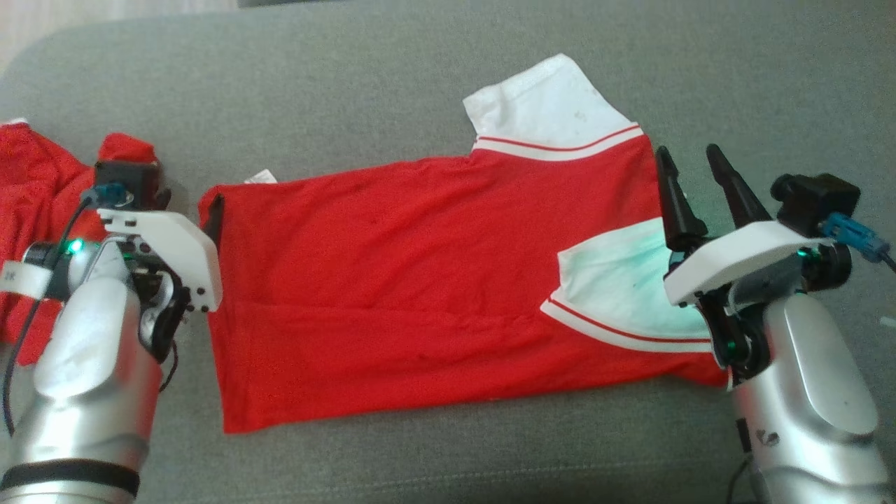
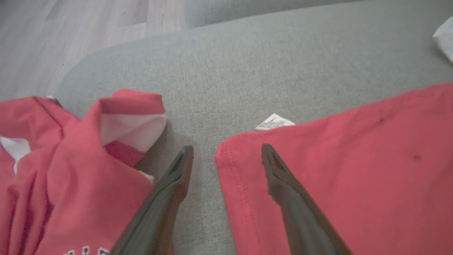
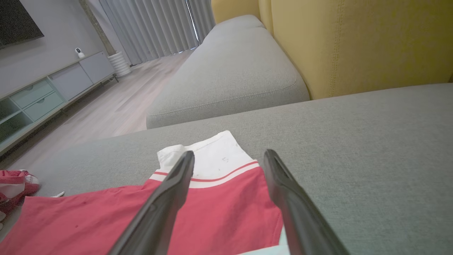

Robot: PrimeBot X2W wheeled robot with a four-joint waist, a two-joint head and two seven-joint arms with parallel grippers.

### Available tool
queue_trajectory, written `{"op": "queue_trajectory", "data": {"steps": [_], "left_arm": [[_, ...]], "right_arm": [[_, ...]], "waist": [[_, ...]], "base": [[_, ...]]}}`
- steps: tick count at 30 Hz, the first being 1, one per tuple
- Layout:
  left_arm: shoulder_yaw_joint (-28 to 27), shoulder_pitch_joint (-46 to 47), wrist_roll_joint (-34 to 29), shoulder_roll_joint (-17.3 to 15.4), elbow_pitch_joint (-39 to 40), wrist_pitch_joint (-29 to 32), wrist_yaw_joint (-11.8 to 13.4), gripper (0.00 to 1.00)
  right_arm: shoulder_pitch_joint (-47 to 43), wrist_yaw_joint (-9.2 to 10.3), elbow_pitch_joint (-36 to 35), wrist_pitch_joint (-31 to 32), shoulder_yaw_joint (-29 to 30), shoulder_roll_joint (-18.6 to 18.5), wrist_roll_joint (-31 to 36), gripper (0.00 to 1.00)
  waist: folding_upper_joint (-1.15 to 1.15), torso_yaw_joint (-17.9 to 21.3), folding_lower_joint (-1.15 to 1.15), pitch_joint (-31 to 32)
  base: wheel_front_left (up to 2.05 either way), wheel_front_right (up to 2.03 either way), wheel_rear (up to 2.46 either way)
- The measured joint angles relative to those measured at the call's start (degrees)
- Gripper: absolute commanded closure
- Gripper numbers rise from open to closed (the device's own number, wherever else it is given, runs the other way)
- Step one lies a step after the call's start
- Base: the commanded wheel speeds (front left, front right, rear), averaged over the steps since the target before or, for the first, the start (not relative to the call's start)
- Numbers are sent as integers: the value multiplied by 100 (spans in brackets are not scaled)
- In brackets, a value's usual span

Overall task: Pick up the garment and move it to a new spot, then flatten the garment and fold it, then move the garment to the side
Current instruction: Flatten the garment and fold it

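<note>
The garment (image 1: 420,280) lay flat. The left gripper (image 2: 227,148) at its nine o'clock and right gripper (image 3: 229,153) at three stood spread, empty.

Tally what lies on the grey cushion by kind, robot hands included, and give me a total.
Red garments: 2, the laid-out red garment and the crumpled red garment
Robot hands: 2, the left hand and the right hand, both open
Total: 4
</note>
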State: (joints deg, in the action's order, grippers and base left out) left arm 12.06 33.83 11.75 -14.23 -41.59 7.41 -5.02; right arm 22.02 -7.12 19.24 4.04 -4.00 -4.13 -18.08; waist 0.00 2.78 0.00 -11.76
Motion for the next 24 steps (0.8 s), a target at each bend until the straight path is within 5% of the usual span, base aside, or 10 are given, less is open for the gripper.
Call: {"op": "queue_trajectory", "data": {"steps": [21,22,24], "left_arm": [[738,747,357,-285,-598,92,-213,0],[792,774,359,-308,-599,91,-214,5],[886,817,420,-331,-598,90,-256,93]], "right_arm": [[911,0,185,-49,-266,-190,-91,0],[954,0,193,-49,-276,-190,-91,0],[1038,0,226,-41,-291,-194,-91,0]], "waist": [[0,103,0,-798],[0,96,0,-817],[0,81,0,-849]], "base": [[0,0,0],[0,0,0],[0,0,0]]}}
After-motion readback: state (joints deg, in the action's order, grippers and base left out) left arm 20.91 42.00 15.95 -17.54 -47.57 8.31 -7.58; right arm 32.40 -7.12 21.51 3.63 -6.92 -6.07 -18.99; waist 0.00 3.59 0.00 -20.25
